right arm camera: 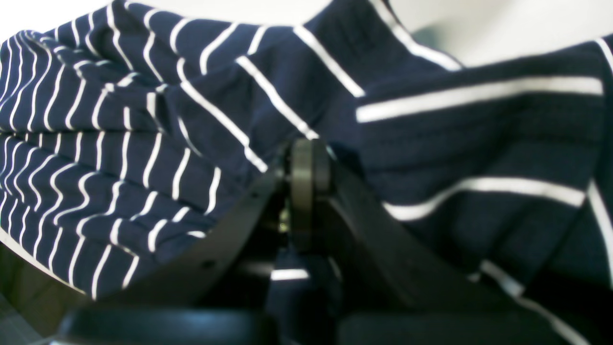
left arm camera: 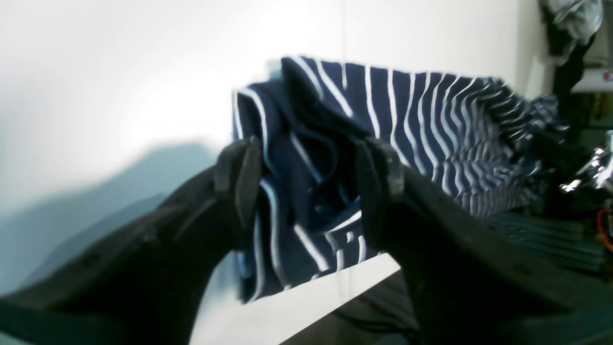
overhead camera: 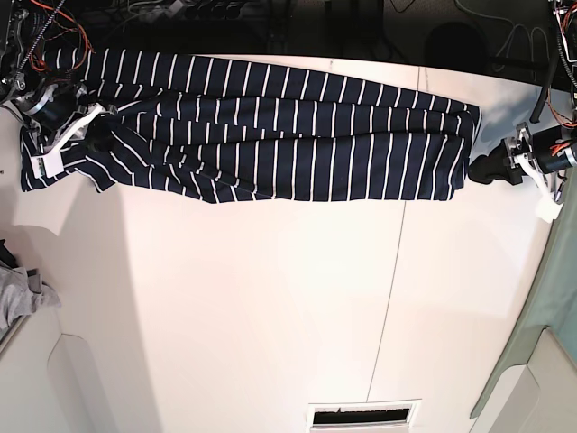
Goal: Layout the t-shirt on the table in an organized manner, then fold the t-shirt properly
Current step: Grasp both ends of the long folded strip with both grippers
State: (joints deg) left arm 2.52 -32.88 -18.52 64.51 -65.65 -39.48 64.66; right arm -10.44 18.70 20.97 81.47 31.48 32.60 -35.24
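The navy t-shirt (overhead camera: 270,135) with thin white stripes lies stretched in a long band across the far side of the white table (overhead camera: 270,298). At the band's end on the base view's left, my right gripper (overhead camera: 95,135) is shut on the fabric. In the right wrist view its fingers (right arm camera: 309,148) meet on the striped cloth (right arm camera: 119,143). At the other end, my left gripper (overhead camera: 487,169) stands open. The left wrist view has its fingers wide apart (left arm camera: 309,163), with a bunched end of the shirt (left arm camera: 431,129) between and beyond them.
A thin dark seam (overhead camera: 392,271) runs across the tabletop. A small grey cloth (overhead camera: 18,293) lies at the table's left edge. A slotted vent (overhead camera: 363,415) sits at the near edge. Cables and wiring (overhead camera: 54,27) crowd the back.
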